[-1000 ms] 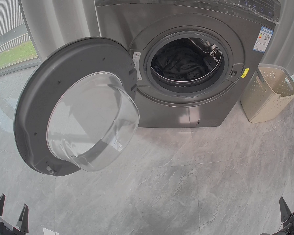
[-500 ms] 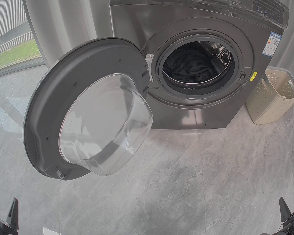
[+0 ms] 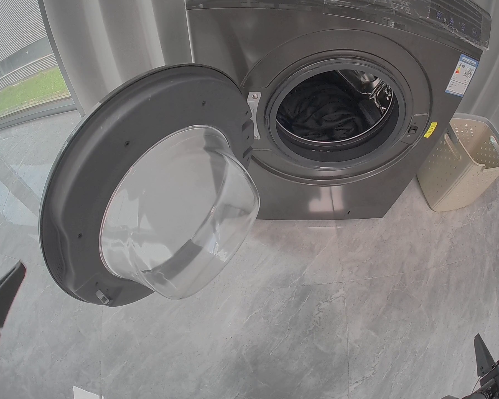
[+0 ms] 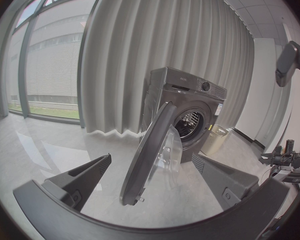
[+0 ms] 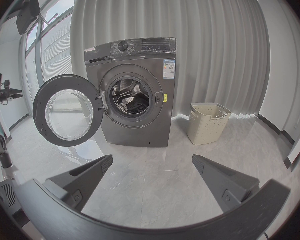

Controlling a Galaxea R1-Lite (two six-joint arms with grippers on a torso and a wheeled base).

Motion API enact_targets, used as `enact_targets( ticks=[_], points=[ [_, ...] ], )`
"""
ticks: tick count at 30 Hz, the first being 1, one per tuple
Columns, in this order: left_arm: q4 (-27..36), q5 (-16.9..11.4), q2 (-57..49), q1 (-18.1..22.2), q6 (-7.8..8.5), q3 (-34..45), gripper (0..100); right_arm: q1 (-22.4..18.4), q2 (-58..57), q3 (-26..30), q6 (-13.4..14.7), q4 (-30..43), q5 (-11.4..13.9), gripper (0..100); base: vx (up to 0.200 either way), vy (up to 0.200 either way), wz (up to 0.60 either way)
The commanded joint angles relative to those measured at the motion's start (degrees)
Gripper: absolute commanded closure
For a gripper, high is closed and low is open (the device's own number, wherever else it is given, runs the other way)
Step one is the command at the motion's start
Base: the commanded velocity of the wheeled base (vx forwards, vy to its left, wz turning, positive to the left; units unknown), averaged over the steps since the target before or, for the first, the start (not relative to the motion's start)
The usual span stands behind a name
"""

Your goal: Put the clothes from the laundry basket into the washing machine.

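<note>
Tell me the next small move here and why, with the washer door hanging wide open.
Probably bring the left gripper, open and empty, to the outer edge of the door to swing it shut. Dark clothes already lie in the drum, and the basket looks empty from the right wrist view, though its bottom is hidden.

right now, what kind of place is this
Probably a laundry area in a home-like room or showroom: a front-loading washing machine with its door open and dark clothes inside, a laundry basket beside it on the tiled floor, and long curtains by a big window.
</note>
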Motion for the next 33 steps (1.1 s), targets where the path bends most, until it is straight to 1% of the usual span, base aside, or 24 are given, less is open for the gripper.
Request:
enact_targets(
  ticks=[1,5,6,9,15,17,21,24,27,28,30,33],
  points=[
    [-8.6,-5.3,22.3,-1.9,0.29,-6.5,0,0.0,-0.9,1.0,-0.1,0.0,0.0,0,0.000,0.000,0.00],
    [-10.6,-5.4,25.6,-2.9,0.29,-8.2,0,0.0,-0.9,1.0,-0.1,0.0,0.0,0,0.000,0.000,0.00],
    [-11.5,-5.4,27.6,-4.6,0.29,-9.4,0,0.0,-0.9,1.0,-0.1,0.0,0.0,0,0.000,0.000,0.00],
    [-12.2,-5.2,29.4,-8.5,0.11,-10.5,0,0.0,-0.9,1.0,-0.1,-0.1,0.0,0,0.000,0.000,0.00],
    [-12.4,-4.6,31.0,-18.8,-0.33,-11.5,0,0.0,-0.9,1.0,-0.1,0.0,0.0,0,0.000,0.000,0.00],
    [-12.4,-4.6,30.9,-22.6,-1.03,-11.6,0,0.0,-0.9,1.0,-0.1,0.0,0.0,0,0.000,0.000,0.00],
    [-12.4,-4.6,30.0,-29.7,-4.46,-11.9,0,0.0,-0.9,1.0,-0.1,0.0,0.0,0,0.000,0.000,0.00],
    [-12.7,-4.3,29.5,-29.9,-4.63,-11.6,0,0.0,-0.9,1.0,-0.1,-0.1,0.0,0,0.000,0.000,0.00],
    [-13.0,-2.7,28.7,-29.9,-4.63,-11.5,0,0.0,-0.9,1.0,-0.1,0.0,0.0,0,0.000,0.000,0.00],
    [-13.0,-1.9,28.1,-29.8,-4.90,-11.5,0,0.0,-0.9,1.0,-0.1,-0.1,0.0,0,0.000,0.000,0.00],
    [-12.9,-0.6,26.8,-28.4,-4.90,-11.6,0,0.0,-0.9,1.0,-0.1,0.0,0.0,0,0.000,0.000,0.00],
    [-13.0,-0.2,26.5,-25.0,-4.54,-11.3,0,0.0,-0.9,1.0,-0.1,0.0,0.0,0,0.000,0.000,0.00]
  ],
)
